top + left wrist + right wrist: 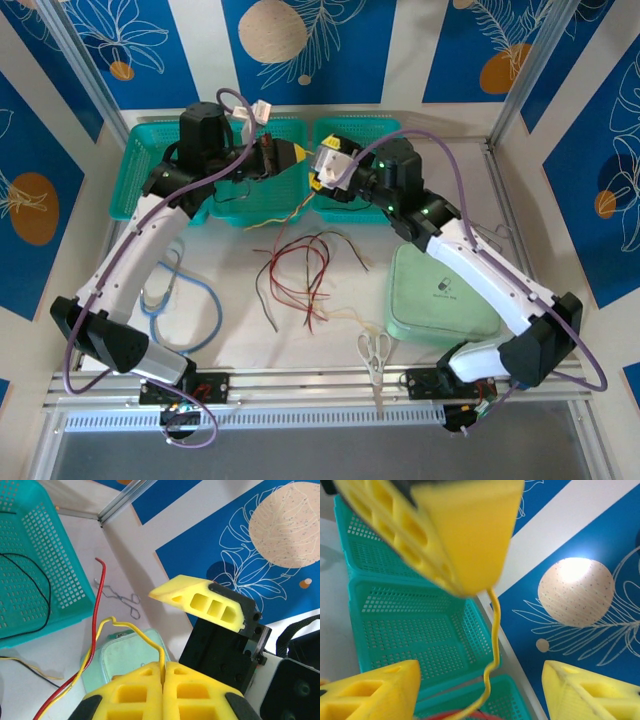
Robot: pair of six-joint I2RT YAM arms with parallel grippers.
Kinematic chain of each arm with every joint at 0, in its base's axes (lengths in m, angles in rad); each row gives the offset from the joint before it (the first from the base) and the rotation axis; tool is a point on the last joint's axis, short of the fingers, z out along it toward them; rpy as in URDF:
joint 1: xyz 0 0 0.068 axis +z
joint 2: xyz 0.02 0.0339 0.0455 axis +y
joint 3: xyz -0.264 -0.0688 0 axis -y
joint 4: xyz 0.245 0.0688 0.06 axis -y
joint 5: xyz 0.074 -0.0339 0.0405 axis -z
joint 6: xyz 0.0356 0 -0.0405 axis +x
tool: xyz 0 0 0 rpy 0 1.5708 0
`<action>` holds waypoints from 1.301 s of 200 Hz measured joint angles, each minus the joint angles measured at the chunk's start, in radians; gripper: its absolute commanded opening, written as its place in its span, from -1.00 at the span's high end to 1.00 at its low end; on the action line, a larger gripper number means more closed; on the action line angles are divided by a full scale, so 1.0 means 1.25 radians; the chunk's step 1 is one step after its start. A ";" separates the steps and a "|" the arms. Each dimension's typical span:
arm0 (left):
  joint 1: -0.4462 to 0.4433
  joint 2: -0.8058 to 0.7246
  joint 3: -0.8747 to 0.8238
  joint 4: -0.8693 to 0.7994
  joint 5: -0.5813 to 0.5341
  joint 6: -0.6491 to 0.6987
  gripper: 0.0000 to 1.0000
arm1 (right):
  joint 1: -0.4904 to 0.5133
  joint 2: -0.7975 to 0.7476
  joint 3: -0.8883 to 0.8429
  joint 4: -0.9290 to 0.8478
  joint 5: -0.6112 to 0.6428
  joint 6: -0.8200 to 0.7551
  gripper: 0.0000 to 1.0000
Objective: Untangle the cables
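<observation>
**Entry: yellow wire, held aloft near the table's far edge**

- **Left gripper** [163, 672]: fingers pressed together on the yellow wire [134, 629], which loops out beside a red wire [98, 600]. It is held above the teal baskets [150, 205].
- **Right gripper** [480, 670]: fingers spread wide and holding nothing. It faces the left one closely, and the yellow wire hangs down between its tips.
- **Cables** [300, 272]: the main bunch of red, black and tan strands lies loose at the middle of the table. The yellow strand trails from it up towards the far edge.
- **Handling note (judgement)**: the step looks like taking a second hold on the yellow strand. The right gripper should close lower on the strand, below the left's pinch. The two should then draw apart slowly, so the red wire slips free rather than tightening.
- **Room**: the basket rims crowd the far edge. A green box [440, 295] sits toward the right edge, a stethoscope [185, 300] toward the left, and scissors [375, 355] at the near edge. The freest travel seems to be upward and over the table's middle.
</observation>
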 measured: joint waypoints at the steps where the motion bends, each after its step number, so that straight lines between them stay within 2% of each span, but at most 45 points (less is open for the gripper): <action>1: 0.000 0.000 0.001 0.000 0.000 0.000 1.00 | -0.001 -0.002 -0.001 -0.001 0.000 0.001 -0.34; 21: 0.005 0.000 0.021 -0.006 0.000 0.009 1.00 | -0.037 -0.059 -0.023 -0.020 -0.008 0.063 -0.43; 41: 0.007 0.000 0.031 -0.009 0.000 0.013 1.00 | -0.107 -0.120 -0.031 -0.039 -0.028 0.197 -0.57; 64: 0.007 0.001 0.031 -0.012 0.000 0.014 1.00 | -0.215 -0.167 -0.015 -0.082 -0.058 0.444 -0.55; 92: 0.007 0.001 0.031 -0.013 0.000 0.015 1.00 | -0.325 -0.145 0.045 -0.146 -0.154 0.796 -0.50; 119: 0.007 0.001 0.031 -0.016 0.000 0.015 1.00 | -0.351 -0.102 0.042 -0.142 -0.254 1.100 -0.49; 141: 0.007 0.001 0.030 -0.016 0.000 0.015 1.00 | -0.334 -0.062 0.027 -0.121 -0.301 1.274 -0.49; 171: 0.008 0.001 0.030 -0.015 0.000 0.015 1.00 | -0.284 -0.019 0.025 -0.105 -0.307 1.392 -0.48; 209: 0.009 0.001 0.019 -0.014 0.000 0.015 1.00 | -0.237 0.055 0.025 -0.027 -0.316 1.495 -0.34; 260: 0.009 0.000 0.002 -0.012 0.000 0.015 1.00 | -0.201 0.188 0.027 0.066 -0.338 1.548 0.00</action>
